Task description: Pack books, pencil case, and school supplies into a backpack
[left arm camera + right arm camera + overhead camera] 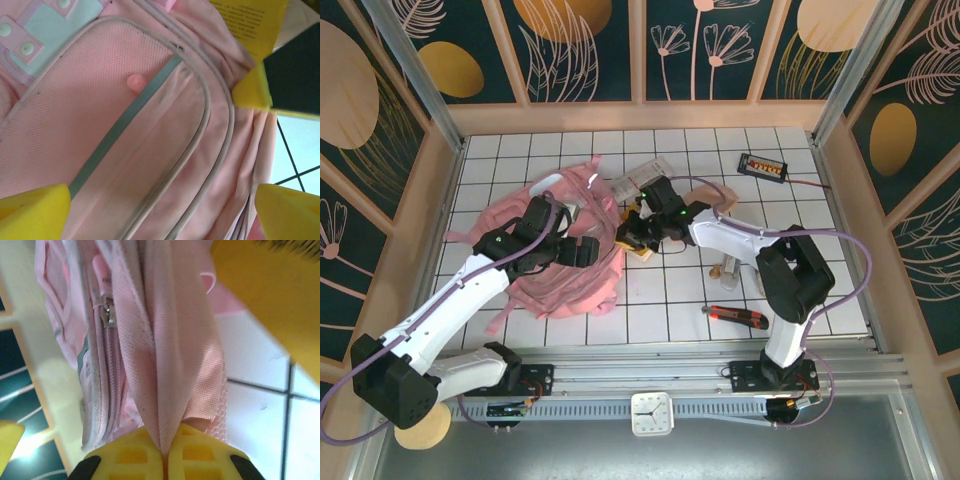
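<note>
**Overhead and wrist views, both arms at the bag.** The left arm runs from its base diagonally forward and inward, with the wrist tipped down. This places the left gripper [586,250] directly above the backpack [570,292]. Its jaws stand wide apart and hold nothing. In the left wrist view the two yellow fingertips [32,212] flank a mesh-lined, grey-piped panel of the bag lying beneath them.

The right arm rises to a sharply bent elbow, then reaches inward and low across the tiles to the bag's edge nearest it. The right gripper [632,234] is closed: its yellow fingers [200,457] are pressed together on a fold of the backpack's pink fabric, which rises from between them.

The yellow book [250,25] lies just beside the right gripper, against the bag. The pencil case [723,205] lies on the tiles just beyond the right forearm.
</note>
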Motion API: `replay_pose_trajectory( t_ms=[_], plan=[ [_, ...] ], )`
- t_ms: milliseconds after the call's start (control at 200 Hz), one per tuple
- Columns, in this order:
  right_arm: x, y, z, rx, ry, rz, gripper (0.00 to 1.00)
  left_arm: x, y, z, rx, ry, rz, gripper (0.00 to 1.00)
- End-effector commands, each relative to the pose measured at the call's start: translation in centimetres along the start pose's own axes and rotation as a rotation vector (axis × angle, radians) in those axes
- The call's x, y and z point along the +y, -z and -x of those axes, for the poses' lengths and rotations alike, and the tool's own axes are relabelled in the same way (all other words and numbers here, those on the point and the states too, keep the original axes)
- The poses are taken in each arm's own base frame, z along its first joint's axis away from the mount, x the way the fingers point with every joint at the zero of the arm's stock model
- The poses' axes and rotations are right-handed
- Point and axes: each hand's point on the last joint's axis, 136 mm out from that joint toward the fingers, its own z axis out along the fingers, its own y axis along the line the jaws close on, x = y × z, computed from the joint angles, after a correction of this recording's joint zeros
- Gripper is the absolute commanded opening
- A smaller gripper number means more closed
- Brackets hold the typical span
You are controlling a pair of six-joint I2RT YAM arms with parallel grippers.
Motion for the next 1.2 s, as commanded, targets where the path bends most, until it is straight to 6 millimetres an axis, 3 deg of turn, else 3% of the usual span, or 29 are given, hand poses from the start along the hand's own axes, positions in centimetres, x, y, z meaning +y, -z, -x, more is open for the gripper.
replay_pose_trajectory(
  t_ms=[0, 75, 125, 175, 235, 395, 660, 911, 981, 1191],
  plan=[
    [1.8, 2.0, -0.3, 0.064, 0.131, 0.010, 0.28, 0.6, 0.0, -0.8, 0.035, 0.036, 0.037, 0.94],
    [0.3, 4.5, 1.4, 0.038, 0.162, -0.050, 0.46, 0.4, -0.4, -0.5, 0.051, 0.023, 0.055, 0.92],
    [-0.7, 6.2, 3.0, -0.001, 0.164, -0.072, 0.52, 0.1, -0.9, -0.5, 0.075, -0.008, 0.085, 0.92],
    [-1.2, 7.3, 4.4, -0.028, 0.164, -0.069, 0.53, -0.5, -1.8, -0.8, 0.110, -0.047, 0.114, 0.92],
    [-2.0, 9.1, 7.4, -0.087, 0.143, -0.057, 0.54, -1.5, -3.2, -1.4, 0.164, -0.094, 0.131, 0.92],
    [-2.3, 9.8, 10.4, -0.118, 0.145, -0.013, 0.53, -2.8, -6.1, -2.5, 0.263, -0.189, 0.194, 0.90],
    [-2.5, 9.4, 11.4, -0.105, 0.158, 0.023, 0.53, -0.2, -8.2, -2.1, 0.314, -0.218, 0.405, 0.78],
    [-2.7, 9.9, 12.0, -0.116, 0.145, 0.024, 0.53, -1.3, -10.3, -3.5, 0.375, -0.256, 0.331, 0.75],
    [-2.7, 9.8, 12.1, -0.116, 0.141, 0.025, 0.53, -2.0, -10.7, -3.1, 0.346, -0.253, 0.295, 0.75],
    [-2.3, 10.3, 12.1, -0.137, 0.127, 0.034, 0.53, -0.3, -12.0, -3.9, 0.380, -0.284, 0.383, 0.73]
  ],
)
